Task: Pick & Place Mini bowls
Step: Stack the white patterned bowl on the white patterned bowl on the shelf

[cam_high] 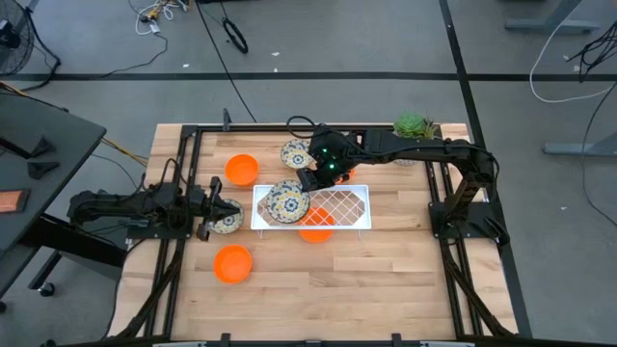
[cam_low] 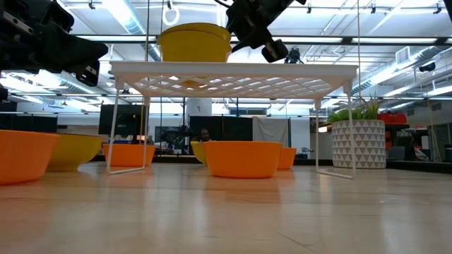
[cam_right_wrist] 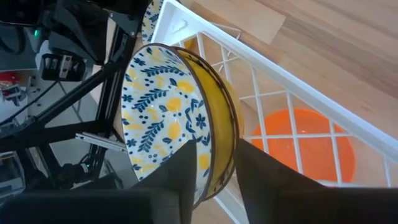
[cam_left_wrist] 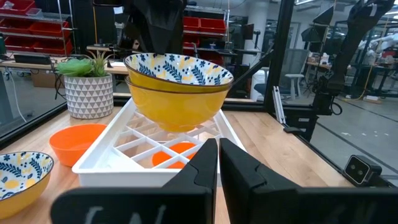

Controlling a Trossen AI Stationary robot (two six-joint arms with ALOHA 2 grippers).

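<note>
- Here, we see our right gripper (cam_right_wrist: 211, 165), fingers apart, astride the rim of the stacked floral bowls (cam_high: 287, 200) on the white rack (cam_high: 352, 204).
- An orange bowl (cam_high: 315, 229) sits half-hidden beneath.
- Our left gripper (cam_left_wrist: 219, 163), fingers together, waits beside.

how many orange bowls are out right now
4 orange bowls: one at the table's back left, one at the front left, one under the white rack, and one mostly hidden by the right arm. More may be hidden.
</note>
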